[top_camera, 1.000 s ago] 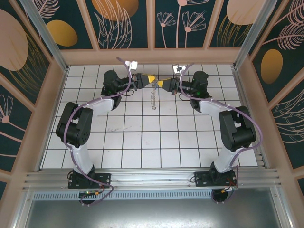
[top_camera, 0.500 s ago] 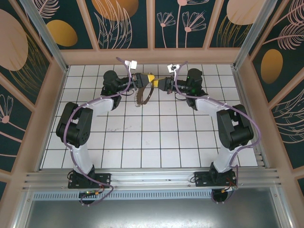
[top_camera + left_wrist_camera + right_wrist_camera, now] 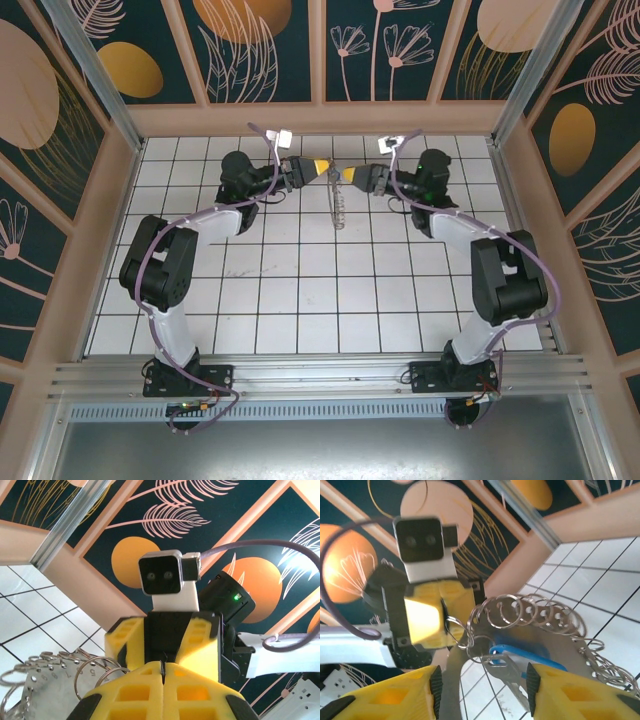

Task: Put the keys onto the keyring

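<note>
The keyring [image 3: 340, 207], a flat loop fringed with many small silvery rings, hangs above the tiles from my left gripper [image 3: 319, 165]. That gripper is shut on one of its small rings. Facing it, my right gripper [image 3: 349, 175] stands open a little to the right. In the right wrist view the key [image 3: 517, 653], blue-headed with a short silver blade, hangs from a ring of the keyring [image 3: 547, 625], between my right gripper's [image 3: 482, 695] spread fingers. The left gripper [image 3: 443, 617] pinches a ring behind it. In the left wrist view the shut left gripper [image 3: 162, 669] faces the open right gripper [image 3: 164, 642], with the keyring [image 3: 45, 677] at lower left.
The white tiled floor [image 3: 300, 290] lies below, walled by patterned panels [image 3: 265, 60] at the back and both sides. Both arms reach to the far middle of the enclosure, cables looping above their wrists.
My right gripper has opened and drawn back to the right. The keyring, swung left half a second ago, now hangs straight down between the two grippers from the left one.
</note>
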`<state>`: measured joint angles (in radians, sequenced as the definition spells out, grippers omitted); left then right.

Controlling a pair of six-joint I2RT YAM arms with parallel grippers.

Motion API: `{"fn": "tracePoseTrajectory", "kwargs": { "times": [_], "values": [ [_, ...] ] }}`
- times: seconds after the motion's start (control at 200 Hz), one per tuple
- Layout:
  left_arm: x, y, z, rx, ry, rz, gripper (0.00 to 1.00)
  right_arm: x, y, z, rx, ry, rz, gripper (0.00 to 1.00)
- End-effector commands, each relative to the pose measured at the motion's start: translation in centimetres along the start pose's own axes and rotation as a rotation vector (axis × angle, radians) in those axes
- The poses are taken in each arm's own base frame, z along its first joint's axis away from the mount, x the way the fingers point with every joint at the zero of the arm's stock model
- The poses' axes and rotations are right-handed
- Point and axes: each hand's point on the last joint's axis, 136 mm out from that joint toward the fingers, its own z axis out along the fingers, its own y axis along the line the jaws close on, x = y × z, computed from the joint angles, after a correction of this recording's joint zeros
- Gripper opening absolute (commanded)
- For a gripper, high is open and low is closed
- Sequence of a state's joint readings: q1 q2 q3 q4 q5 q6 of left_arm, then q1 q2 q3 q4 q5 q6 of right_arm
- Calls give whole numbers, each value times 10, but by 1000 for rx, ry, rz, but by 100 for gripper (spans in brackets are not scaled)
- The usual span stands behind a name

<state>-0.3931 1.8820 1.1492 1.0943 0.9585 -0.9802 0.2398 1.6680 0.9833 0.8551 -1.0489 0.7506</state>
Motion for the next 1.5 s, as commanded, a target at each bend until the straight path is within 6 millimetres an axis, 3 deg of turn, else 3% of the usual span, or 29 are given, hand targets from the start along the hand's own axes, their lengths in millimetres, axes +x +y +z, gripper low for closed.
{"fn": "tracePoseTrajectory", "kwargs": {
  "times": [0.0,0.105,0.32,0.47,0.621,0.881,1.161,1.391,1.491],
  "values": [
    [-13,-21,-1,43,-45,60,0,-24,45,-15,-115,-54,-14,52],
    [-14,-21,-1,45,-54,57,0,-38,48,-20,-156,-80,73,52],
    [-19,-23,-2,47,-74,48,0,-64,27,-36,-304,-194,380,51],
    [-21,-24,-3,40,-87,45,0,-60,-6,-33,-283,-223,490,49],
    [-22,-23,-4,29,-99,39,0,-57,-17,-32,-271,-243,528,49],
    [-23,-20,-4,23,-111,30,0,-59,-14,-30,-279,-237,520,45],
    [-25,-19,-4,34,-125,11,0,-44,-2,-17,-269,-211,435,40],
    [-23,-18,-4,31,-117,12,0,-32,-4,-4,-44,-202,238,40],
    [-22,-19,-3,36,-113,14,0,-30,7,2,4,-189,147,41]
  ]
}}
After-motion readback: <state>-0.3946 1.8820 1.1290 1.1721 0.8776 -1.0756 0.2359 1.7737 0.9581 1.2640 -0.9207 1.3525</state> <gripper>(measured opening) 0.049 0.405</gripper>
